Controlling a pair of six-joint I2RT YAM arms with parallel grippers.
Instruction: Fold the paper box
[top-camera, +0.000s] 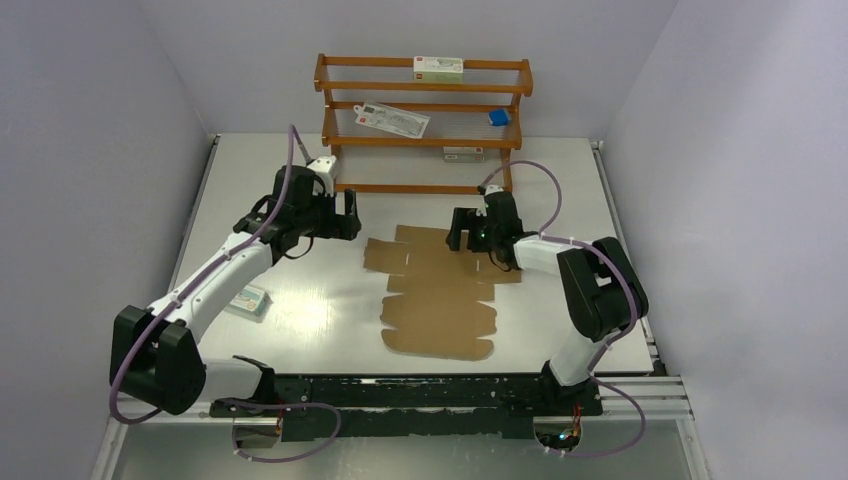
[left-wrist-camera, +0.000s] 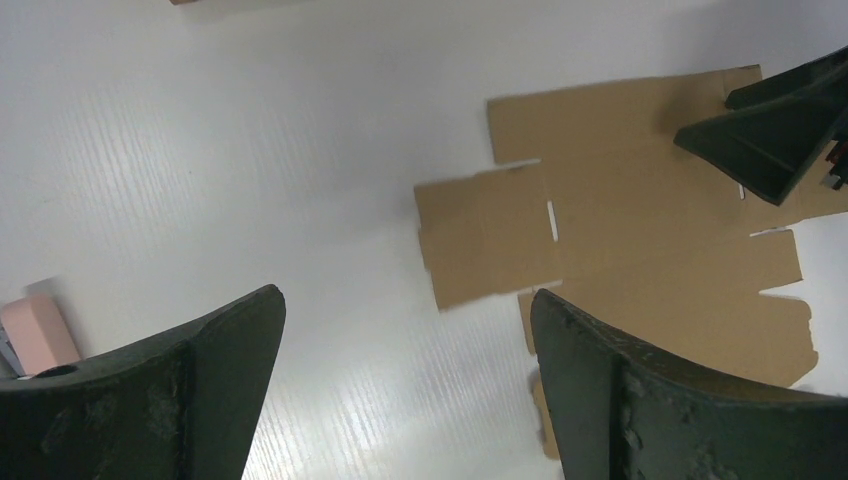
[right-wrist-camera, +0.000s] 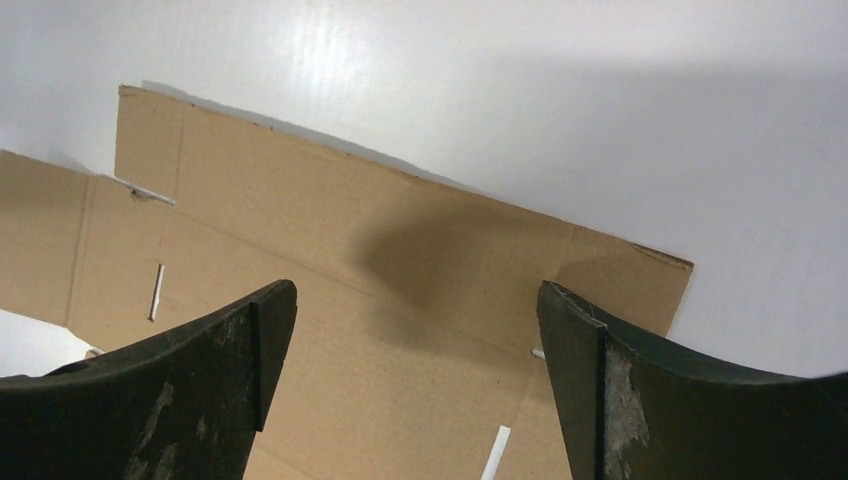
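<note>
The paper box (top-camera: 440, 295) is a flat brown die-cut sheet lying unfolded in the middle of the table. My left gripper (top-camera: 345, 215) hovers open just off the sheet's far left flap. In the left wrist view its jaws (left-wrist-camera: 405, 295) frame bare table, with the paper box (left-wrist-camera: 620, 200) to the right. My right gripper (top-camera: 465, 232) is open over the sheet's far right part, close above it. From the right wrist camera, those jaws (right-wrist-camera: 417, 288) straddle the cardboard (right-wrist-camera: 350, 220) with nothing held between them.
A wooden rack (top-camera: 425, 110) stands at the back with white cartons (top-camera: 440, 66) and a small blue item (top-camera: 498, 117) on its shelves. A small carton (top-camera: 248, 300) lies on the table under the left arm. White walls enclose the table on three sides.
</note>
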